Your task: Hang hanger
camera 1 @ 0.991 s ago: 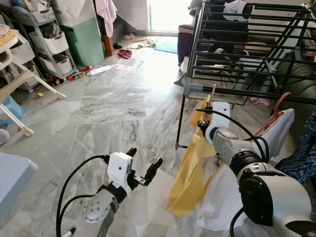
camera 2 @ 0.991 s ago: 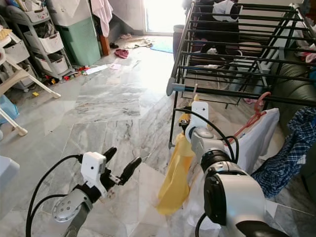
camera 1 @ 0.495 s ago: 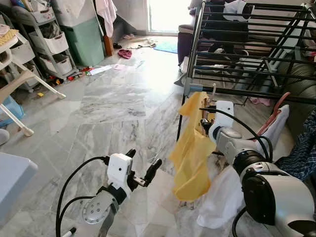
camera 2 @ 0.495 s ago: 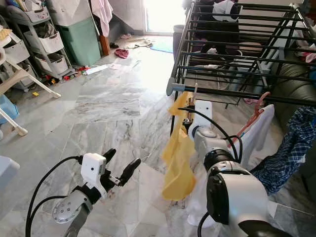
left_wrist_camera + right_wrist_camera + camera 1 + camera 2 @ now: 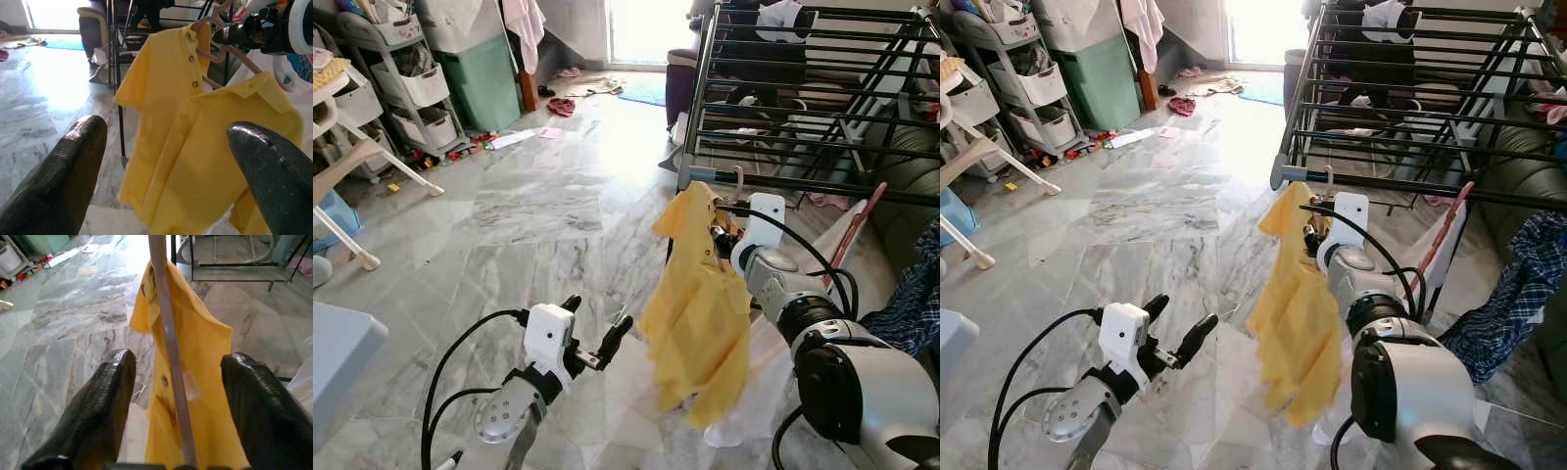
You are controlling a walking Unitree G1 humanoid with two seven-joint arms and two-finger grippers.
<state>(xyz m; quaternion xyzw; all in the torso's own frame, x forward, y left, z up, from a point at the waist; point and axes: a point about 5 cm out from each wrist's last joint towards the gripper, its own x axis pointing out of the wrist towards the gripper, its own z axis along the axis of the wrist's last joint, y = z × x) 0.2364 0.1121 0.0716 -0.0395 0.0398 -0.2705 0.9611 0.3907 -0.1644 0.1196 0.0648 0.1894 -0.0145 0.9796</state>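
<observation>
A yellow shirt (image 5: 700, 313) hangs on a pink hanger (image 5: 168, 357). My right gripper (image 5: 720, 235) is open around this hanger, which hangs by its hook on the lower front rail (image 5: 803, 186) of the black drying rack (image 5: 783, 98). The hanger's rod runs between the gripper's black fingers (image 5: 110, 401). Its hook tip (image 5: 737, 176) reaches over the rail. The shirt swings free above the floor, spread toward my left. My left gripper (image 5: 597, 321) hovers low over the marble floor, open, with nothing in it, to the left of the shirt.
A white cloth (image 5: 759, 372) and a second pink hanger (image 5: 857, 220) hang at the right of the rack, and a blue plaid cloth (image 5: 913, 304) lies on the sofa beside it. Storage shelves (image 5: 406, 88), a green bin (image 5: 489, 83) and a white chair (image 5: 347, 166) stand at the left.
The hanger and yellow shirt were already up at the rack's lower rail, and my right gripper has moved only slightly. The shirt has swung out leftward. The left gripper has stayed put.
</observation>
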